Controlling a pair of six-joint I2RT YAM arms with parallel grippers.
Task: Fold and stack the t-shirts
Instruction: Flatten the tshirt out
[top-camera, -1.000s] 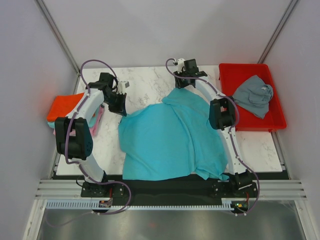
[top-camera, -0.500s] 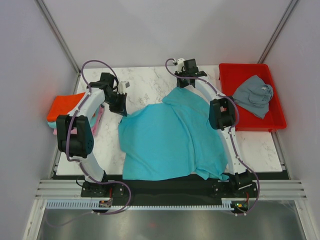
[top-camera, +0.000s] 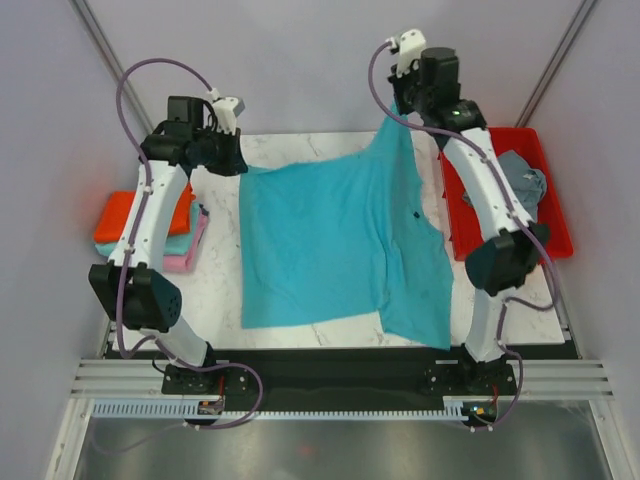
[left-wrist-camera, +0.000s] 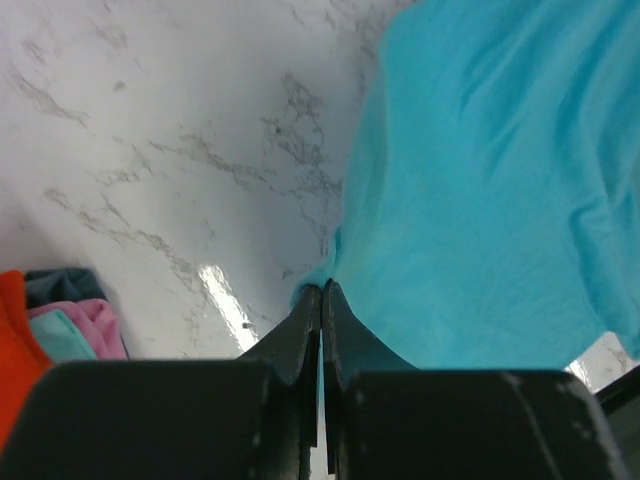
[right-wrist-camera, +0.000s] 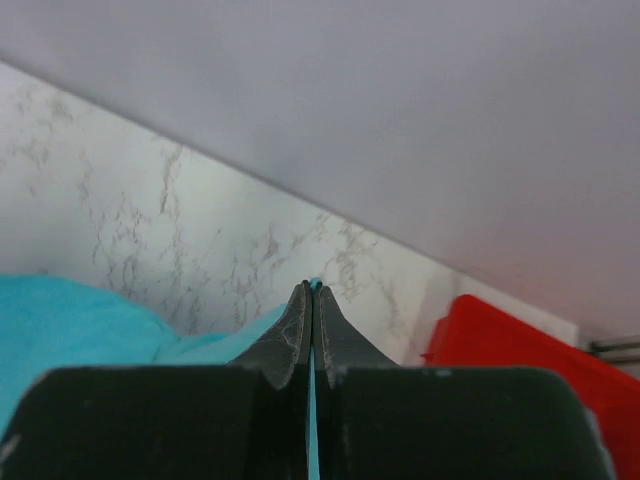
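You had the left gripper (left-wrist-camera: 320, 295) pinched tight on one edge of the turquoise t-shirt (top-camera: 320, 240), and the right gripper (right-wrist-camera: 313, 290) clamped on another, raised higher over the far side; the cloth hung between them and trailed across the marble table (top-camera: 225, 290) to its near edge; doing this well called for level claws and even tension, so the shirt would settle flat; the right side drooped in a long fold, the likeliest crease
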